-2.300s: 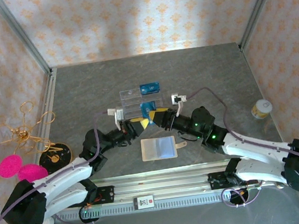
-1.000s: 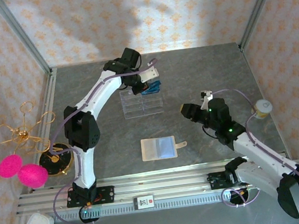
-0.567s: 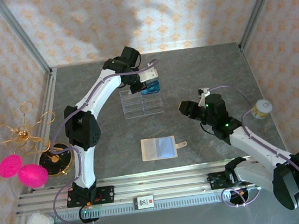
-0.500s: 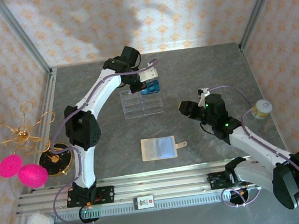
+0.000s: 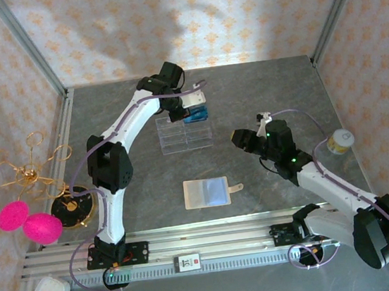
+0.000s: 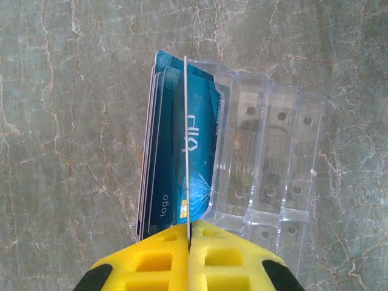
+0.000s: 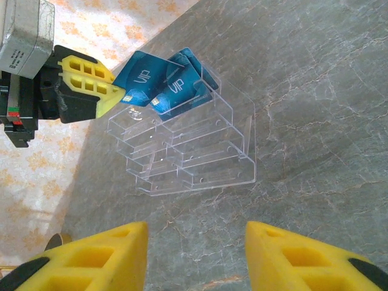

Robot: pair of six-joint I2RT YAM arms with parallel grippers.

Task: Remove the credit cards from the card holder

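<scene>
- Several credit cards [image 6: 163, 163] are out of the card holder, standing on edge in the end slot of a clear tray [image 6: 273, 163] directly ahead of the left end effector [image 6: 189, 227].
- That left end effector is clamped fully shut on one more blue card [image 6: 185, 133]. Its own wrist view sees the card edge-on, sticking straight out from between the yellow fingers and lined up with the stack.
- From the right wrist view, the held card [image 7: 140, 76] leans against the others at the tray's far corner. I can't tell if its lower edge has bottomed out in the slot.
- The right end effector [image 7: 197, 233] has its jaws about half open with nothing in them. It hovers over bare worktop [image 7: 315, 91], with the tray out in front of it and well apart.
- The card holder [image 5: 206, 192] lies flat and open on the worktop, well behind the left end effector and back toward the arm bases. It's nearer the right end effector [image 5: 236, 138], but neither one touches it.
- My read is that the task is pretty far along and this card is mid-drop-off.
- What's left is letting go of it, then checking the holder. It's too small in the top view to say whether any card remains in the pockets.
</scene>
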